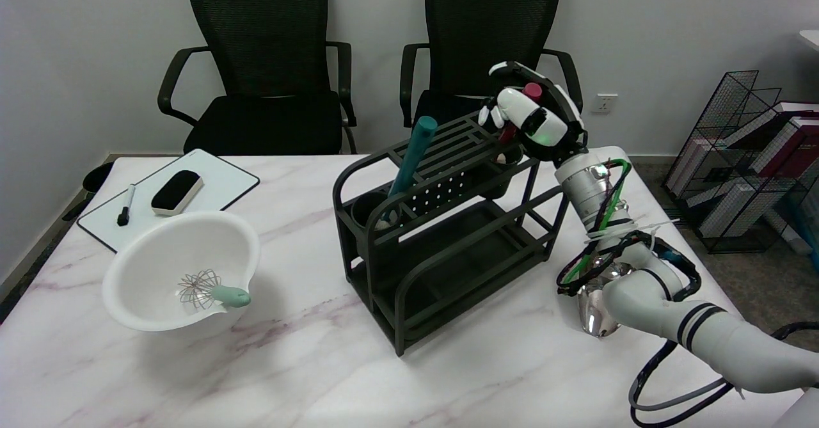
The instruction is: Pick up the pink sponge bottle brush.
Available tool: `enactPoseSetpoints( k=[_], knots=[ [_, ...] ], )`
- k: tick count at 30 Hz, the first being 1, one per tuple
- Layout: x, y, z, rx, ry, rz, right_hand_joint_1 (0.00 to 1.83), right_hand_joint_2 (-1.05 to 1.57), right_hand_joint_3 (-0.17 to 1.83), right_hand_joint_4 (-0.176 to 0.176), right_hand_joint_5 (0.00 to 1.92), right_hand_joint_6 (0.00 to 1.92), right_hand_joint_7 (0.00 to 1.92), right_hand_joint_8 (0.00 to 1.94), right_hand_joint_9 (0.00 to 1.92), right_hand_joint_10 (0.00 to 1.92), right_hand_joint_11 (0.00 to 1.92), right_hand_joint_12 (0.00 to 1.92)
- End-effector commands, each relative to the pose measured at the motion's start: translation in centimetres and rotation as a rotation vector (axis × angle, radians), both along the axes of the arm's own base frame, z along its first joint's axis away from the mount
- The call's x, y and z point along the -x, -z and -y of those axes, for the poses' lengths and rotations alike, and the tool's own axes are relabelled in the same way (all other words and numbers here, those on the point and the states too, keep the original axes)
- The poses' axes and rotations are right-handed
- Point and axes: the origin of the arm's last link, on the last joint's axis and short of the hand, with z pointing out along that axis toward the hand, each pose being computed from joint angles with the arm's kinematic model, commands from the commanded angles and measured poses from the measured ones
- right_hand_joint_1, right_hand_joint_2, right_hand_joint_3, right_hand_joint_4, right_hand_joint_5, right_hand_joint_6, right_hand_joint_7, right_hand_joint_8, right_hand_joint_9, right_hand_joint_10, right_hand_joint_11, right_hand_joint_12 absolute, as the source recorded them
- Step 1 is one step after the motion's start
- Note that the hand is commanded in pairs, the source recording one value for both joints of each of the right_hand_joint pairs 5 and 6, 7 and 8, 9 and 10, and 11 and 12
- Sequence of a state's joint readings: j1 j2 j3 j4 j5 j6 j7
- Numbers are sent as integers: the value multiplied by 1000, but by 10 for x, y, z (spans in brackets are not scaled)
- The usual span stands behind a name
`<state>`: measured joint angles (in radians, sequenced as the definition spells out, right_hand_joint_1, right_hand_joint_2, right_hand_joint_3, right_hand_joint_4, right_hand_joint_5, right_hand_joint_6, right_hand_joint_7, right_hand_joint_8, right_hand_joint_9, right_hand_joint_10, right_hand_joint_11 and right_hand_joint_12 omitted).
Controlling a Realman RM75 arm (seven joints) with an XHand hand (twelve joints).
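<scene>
The pink sponge bottle brush stands upright in the round cup [510, 158] at the right end of the black rack [441, 236]. Only its dark pink handle [532, 90] shows; the sponge end is hidden inside the cup. My right hand [534, 118] reaches in from the lower right and grips the handle, with fingers wrapped round it. The handle's top pokes out above the hand and a short piece shows below it.
A teal-handled tool [414, 153] leans in the rack's left cup. At the left are a white bowl [160, 249] holding a whisk [211, 290] and a whiteboard [217, 178] with an eraser [177, 191] and a marker [125, 205]. Two black chairs stand behind the table.
</scene>
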<state>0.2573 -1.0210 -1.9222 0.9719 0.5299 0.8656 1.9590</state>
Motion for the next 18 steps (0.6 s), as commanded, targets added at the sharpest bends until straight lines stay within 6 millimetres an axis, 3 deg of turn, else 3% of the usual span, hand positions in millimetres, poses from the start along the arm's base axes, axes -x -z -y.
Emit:
enactPoseSetpoints(
  k=[1, 10, 18],
  knots=[
    [-5, 2, 8, 3, 0, 0, 1080, 470, 1005, 0, 1098, 1098, 1566, 1566, 1566, 1566, 1385, 1385],
    [-11, 4, 13, 10, -6, -18, 1040, 904, 878, 0, 1850, 1850, 1750, 1750, 1673, 1673, 1553, 1553],
    [-11, 6, 15, 5, -2, -23, 1028, 951, 889, 0, 1920, 1920, 1748, 1748, 1681, 1681, 1571, 1571]
  ],
)
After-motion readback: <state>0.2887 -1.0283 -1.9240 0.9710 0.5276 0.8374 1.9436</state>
